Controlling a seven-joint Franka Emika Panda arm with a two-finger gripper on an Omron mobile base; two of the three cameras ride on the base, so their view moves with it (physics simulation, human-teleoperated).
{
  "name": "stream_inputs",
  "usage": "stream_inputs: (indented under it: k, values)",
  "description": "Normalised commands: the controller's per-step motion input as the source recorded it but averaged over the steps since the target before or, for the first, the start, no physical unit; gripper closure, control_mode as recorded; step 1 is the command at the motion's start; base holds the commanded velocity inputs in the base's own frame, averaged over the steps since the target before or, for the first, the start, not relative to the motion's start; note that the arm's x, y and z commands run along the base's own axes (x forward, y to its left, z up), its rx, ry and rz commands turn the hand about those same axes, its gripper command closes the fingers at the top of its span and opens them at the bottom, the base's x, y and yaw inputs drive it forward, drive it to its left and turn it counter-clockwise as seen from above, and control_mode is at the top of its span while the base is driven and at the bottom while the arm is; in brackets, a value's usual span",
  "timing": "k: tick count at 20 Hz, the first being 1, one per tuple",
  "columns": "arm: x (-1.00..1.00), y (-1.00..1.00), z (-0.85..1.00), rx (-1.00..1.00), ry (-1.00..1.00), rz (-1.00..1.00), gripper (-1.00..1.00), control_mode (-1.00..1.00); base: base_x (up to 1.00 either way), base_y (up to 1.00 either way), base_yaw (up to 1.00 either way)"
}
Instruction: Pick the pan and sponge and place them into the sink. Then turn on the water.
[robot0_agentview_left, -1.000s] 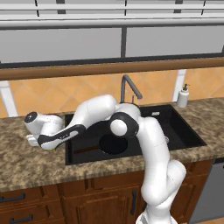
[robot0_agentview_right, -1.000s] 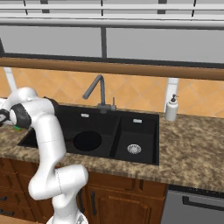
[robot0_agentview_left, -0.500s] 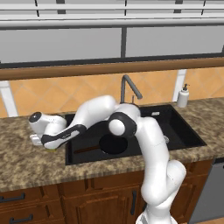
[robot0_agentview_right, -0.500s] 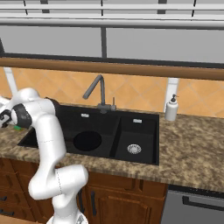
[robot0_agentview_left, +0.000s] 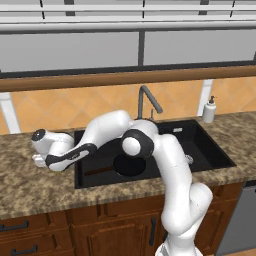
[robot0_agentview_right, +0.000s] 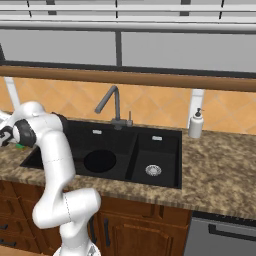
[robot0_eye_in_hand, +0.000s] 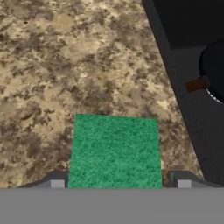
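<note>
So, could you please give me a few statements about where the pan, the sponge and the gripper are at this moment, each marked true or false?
1. The pan lies in the large basin of the sink. True.
2. The sponge is in the smaller basin. False: it lies green side up on the counter beside the sink.
3. The gripper has one fingertip at each side of the sponge. True.
4. Water streams from the faucet. False: no stream is visible.
5. The soap dispenser lies tipped over in the sink. False: it stands upright on the counter behind it.
</note>
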Motion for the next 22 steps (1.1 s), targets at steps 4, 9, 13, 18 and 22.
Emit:
stream_inputs:
  k: [4,9,13,18,22]
  values:
    - [-0.31,-0.41,-0.95,0.0,0.0,-0.02,1.0,-1.0,0.0,0.0,0.0]
    - [-0.34,-0.39,-0.96,0.0,0.0,-0.01,1.0,-1.0,0.0,0.0,0.0]
    - [-0.45,-0.3,-0.44,0.0,-0.08,-0.01,1.0,-1.0,0.0,0.0,0.0]
    - [-0.47,-0.03,0.19,-0.01,-0.29,-0.21,1.0,-1.0,0.0,0.0,0.0]
    - [-0.48,-0.2,0.6,-0.04,-0.32,-0.28,1.0,-1.0,0.0,0.0,0.0]
